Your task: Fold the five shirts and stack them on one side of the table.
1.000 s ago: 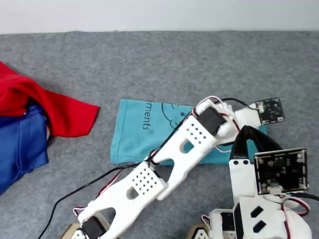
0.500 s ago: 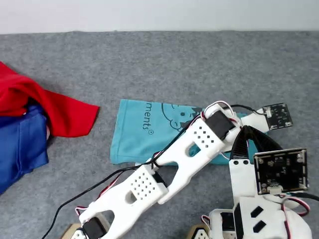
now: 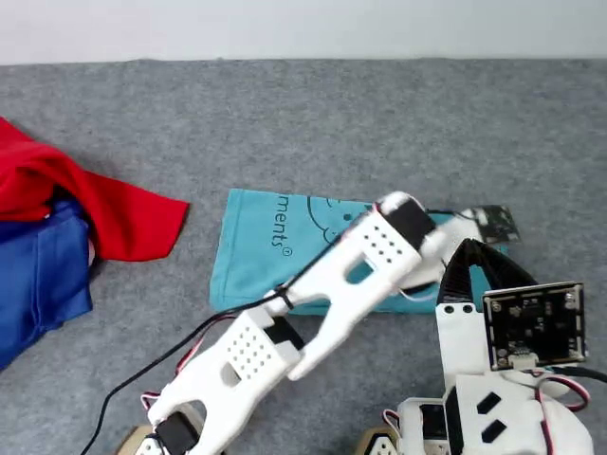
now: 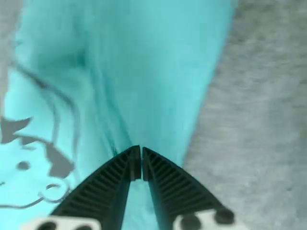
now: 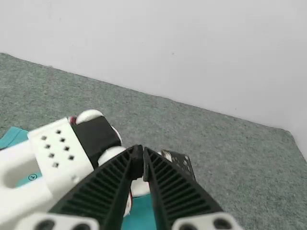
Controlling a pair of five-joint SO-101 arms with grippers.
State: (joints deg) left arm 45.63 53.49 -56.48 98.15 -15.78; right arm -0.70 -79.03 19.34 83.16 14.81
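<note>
A teal shirt (image 3: 275, 251) lies folded into a long strip in the middle of the grey table (image 3: 313, 123). My left arm stretches from the front left across to the shirt's right end. In the left wrist view my left gripper (image 4: 135, 152) is shut with its tips down in the teal shirt (image 4: 144, 72), and creases in the cloth run to the tips. My right gripper (image 5: 139, 152) is shut and empty, held above the table at the front right (image 3: 467, 254) just in front and to the right of the left wrist. A red shirt (image 3: 85, 204) and a blue shirt (image 3: 38, 275) lie crumpled at the left edge.
A white wall (image 5: 158, 43) runs along the table's far edge. Bare grey table lies behind the teal shirt and to its right. A black cable (image 3: 142, 365) trails from the left arm across the front left.
The left wrist swung right along the shirt's end, then back left and slightly toward the far side. The right arm and the shirts at the left have stayed put.
</note>
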